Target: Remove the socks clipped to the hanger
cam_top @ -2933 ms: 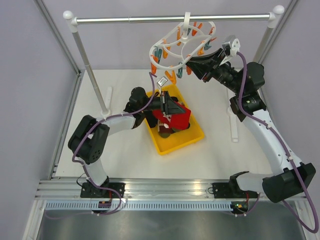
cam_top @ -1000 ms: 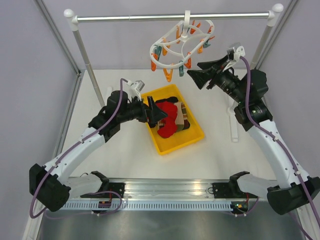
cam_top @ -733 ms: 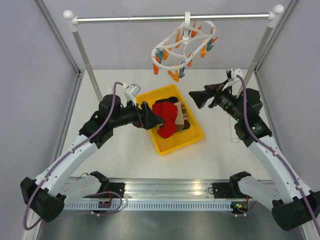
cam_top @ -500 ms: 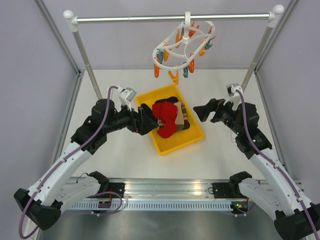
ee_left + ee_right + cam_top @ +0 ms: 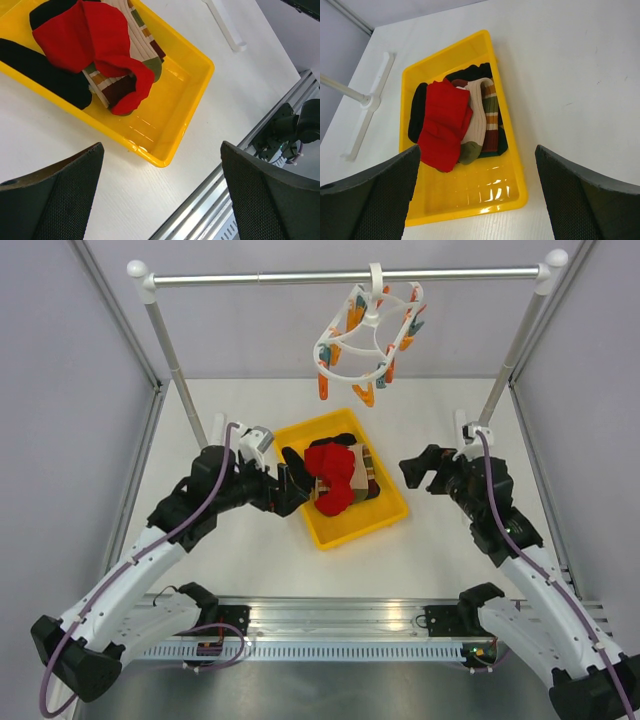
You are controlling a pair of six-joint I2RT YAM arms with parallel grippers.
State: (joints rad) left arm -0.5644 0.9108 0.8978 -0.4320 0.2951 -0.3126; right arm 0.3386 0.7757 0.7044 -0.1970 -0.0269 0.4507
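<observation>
The socks lie heaped in a yellow tray (image 5: 385, 515): a red sock (image 5: 330, 478) on top, with black and striped ones under it. The white hanger (image 5: 368, 335) hangs from the rail with orange and teal clips, and I see no sock on it. My left gripper (image 5: 298, 480) is open at the tray's left edge. In the left wrist view the red sock (image 5: 85, 35) and tray (image 5: 185, 100) lie beyond my gripper (image 5: 160, 200). My right gripper (image 5: 418, 472) is open, right of the tray. Its own view has the tray (image 5: 465, 210) and red sock (image 5: 442, 125) beyond the gripper.
A metal rail (image 5: 350, 278) spans the back on two posts, left (image 5: 180, 380) and right (image 5: 505, 365). The left post's white foot (image 5: 367, 105) lies on the table beside the tray. An aluminium frame (image 5: 330, 615) runs along the near edge.
My right arm has dropped away from the hanger to beside the tray, and its jaws have opened wide. The hanger has swung and turned. My left arm has drawn back.
</observation>
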